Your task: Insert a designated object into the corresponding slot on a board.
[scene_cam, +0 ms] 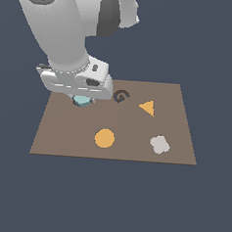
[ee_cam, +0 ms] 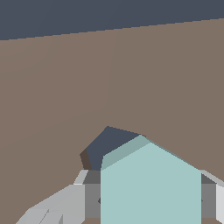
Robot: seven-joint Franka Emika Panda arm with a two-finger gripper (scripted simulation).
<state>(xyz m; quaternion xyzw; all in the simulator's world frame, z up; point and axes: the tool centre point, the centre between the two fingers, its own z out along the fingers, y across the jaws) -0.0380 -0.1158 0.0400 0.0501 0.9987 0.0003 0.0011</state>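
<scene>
while the gripper (ee_cam: 151, 203) grasps the light teal hexagon block (ee_cam: 151, 183) just over the dark hexagon slot (ee_cam: 109, 146) in the brown board (scene_cam: 115, 147), insertion remains unfinished.

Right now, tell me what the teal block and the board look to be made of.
This is a simulator render, so only looks can be judged. The teal block seems a matte plastic: flat pale colour, sharp facets, no grain or gloss. The board looks like a matte brown slab, perhaps wood or fibreboard, though its uniform surface shows no grain.
</scene>
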